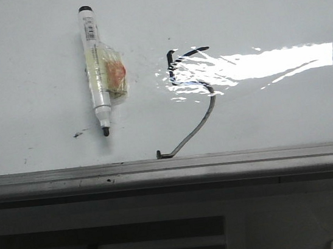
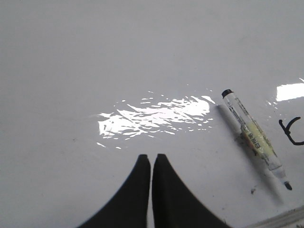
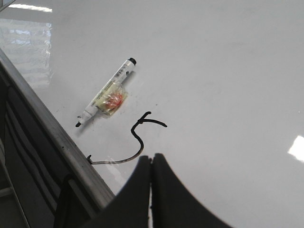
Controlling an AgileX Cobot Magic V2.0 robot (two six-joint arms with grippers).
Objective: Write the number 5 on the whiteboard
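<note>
Glossy whiteboard (image 1: 24, 69) already carries our 5 (image 1: 191, 100), marker (image 1: 96, 69) lying capless just left of it, long axis toward the rail, nearer our left hand (image 2: 151, 161); both hands, right (image 3: 151, 161) included, closed empty.

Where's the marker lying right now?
In the front view the marker lies flat on the whiteboard, left of centre, just left of the drawn number 5, its uncapped tip pointing toward the grey edge rail. Neither gripper holds it.
</note>
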